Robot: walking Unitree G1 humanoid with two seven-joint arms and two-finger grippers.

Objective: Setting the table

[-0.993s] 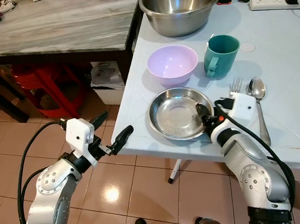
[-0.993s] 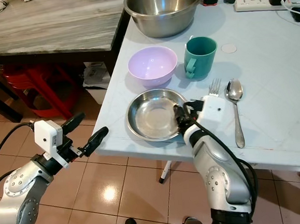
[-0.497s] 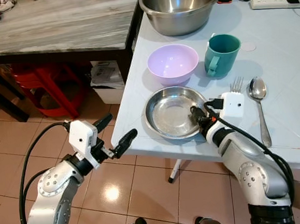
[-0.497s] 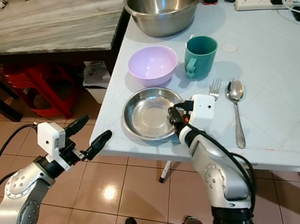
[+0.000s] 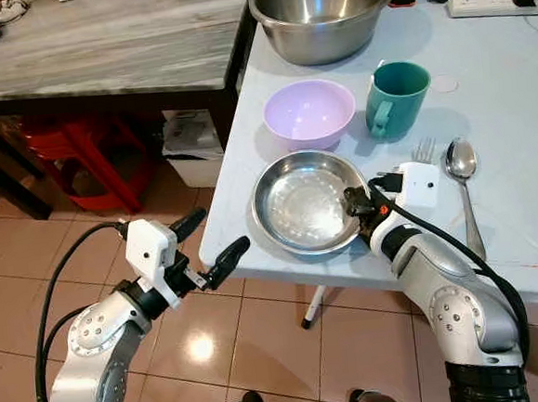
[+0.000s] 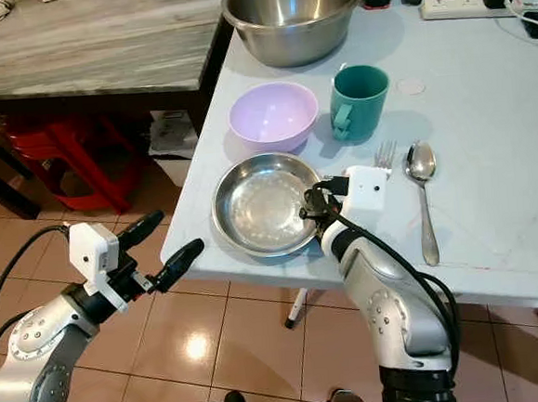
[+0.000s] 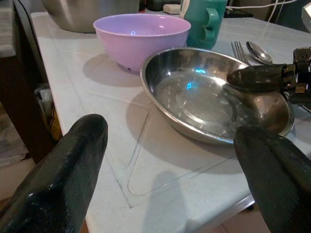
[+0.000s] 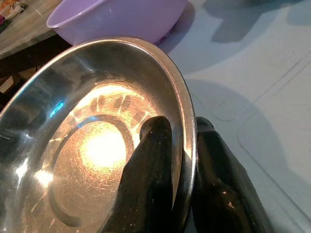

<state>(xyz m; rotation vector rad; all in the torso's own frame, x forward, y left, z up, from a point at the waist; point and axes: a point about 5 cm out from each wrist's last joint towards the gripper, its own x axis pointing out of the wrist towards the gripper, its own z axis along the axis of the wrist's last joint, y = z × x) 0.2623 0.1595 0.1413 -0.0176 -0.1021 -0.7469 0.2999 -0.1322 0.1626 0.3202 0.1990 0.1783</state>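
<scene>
Right pincer [image 5: 351,203] pinching rim of shallow round steel plate [image 5: 308,202]; left pincer [image 5: 211,240] hanging spread, idle. Risk: thin-rim grip slipping, plate knocking lilac plastic bowl [image 5: 309,114] just beyond.

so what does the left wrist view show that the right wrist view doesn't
Left wrist view alone: the teal mug, the fork and spoon beyond the plate, and the left gripper, jaws wide apart, off the table's near edge. Right wrist view alone: the close-up of the right gripper pinching the rim, one finger inside, one outside. Both share the steel plate, the lilac bowl behind it and the pale table.
</scene>
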